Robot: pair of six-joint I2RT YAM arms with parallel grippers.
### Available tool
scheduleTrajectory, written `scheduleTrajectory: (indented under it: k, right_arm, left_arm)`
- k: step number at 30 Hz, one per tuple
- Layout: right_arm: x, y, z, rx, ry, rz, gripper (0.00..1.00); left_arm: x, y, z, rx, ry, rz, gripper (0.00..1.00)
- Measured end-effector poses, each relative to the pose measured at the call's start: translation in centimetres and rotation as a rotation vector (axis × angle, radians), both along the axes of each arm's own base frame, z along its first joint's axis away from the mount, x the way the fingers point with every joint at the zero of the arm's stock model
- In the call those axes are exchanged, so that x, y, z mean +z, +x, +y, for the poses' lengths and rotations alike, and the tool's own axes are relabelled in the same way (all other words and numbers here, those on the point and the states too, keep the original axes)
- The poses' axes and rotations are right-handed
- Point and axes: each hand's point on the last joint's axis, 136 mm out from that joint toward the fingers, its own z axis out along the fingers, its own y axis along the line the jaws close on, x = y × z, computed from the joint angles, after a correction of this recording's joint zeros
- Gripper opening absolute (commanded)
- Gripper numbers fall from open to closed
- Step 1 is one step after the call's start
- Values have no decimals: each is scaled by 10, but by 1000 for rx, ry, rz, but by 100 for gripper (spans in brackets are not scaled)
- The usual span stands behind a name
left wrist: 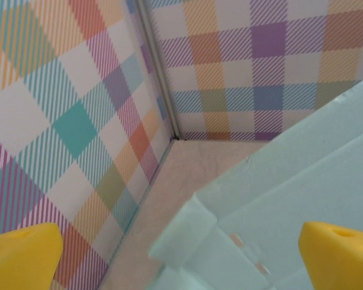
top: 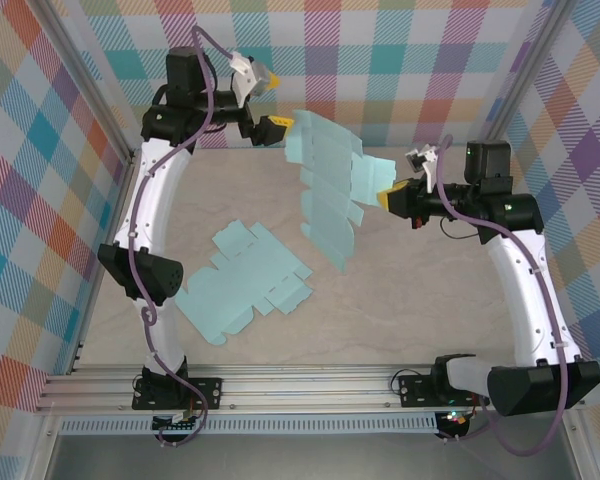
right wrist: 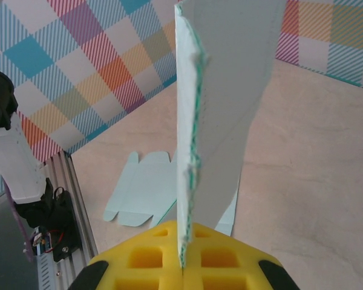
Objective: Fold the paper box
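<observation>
Paper box lifted flat by the right gripper [top: 388, 198]; left gripper [top: 275, 103] released.

The paper box [top: 330, 185], an unfolded light blue sheet, hangs tilted above the table [top: 420, 300]. The right gripper is clenched on its right edge; in the right wrist view the sheet stands edge-on in the seam between the closed yellow fingers [right wrist: 221, 254]. The left gripper's fingers are spread wide and grasp nothing, the lower one just beside the sheet's upper left corner. A second flat sheet [top: 242, 280] lies on the table near the left arm, apart from the first.
</observation>
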Motion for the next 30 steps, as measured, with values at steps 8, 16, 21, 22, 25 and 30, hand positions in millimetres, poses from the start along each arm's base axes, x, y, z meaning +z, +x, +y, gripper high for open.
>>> scheduleTrajectory:
  k: [8, 16, 21, 22, 25, 30]
  right_arm:
    - [3, -10, 10, 48, 9, 11, 0]
    - [7, -12, 17, 76, 12, 2, 0]
    - [7, -11, 21, 88, 12, 5, 0]
    - [8, -11, 21, 89, 12, 3, 0]
    - [11, -11, 22, 93, 13, -6, 0]
    - [12, -13, 25, 103, 14, -9, 0]
  left_arm:
    - [1, -7, -6, -96, 18, -115, 98]
    - [-22, -1, -13, -174, 38, -112, 95]
    - [-27, 1, -20, -200, 32, -114, 96]
    - [-27, 2, -22, -206, 30, -119, 96]
    - [-29, 2, -27, -221, 29, -126, 96]
    - [-39, 0, -37, -246, 38, -118, 95]
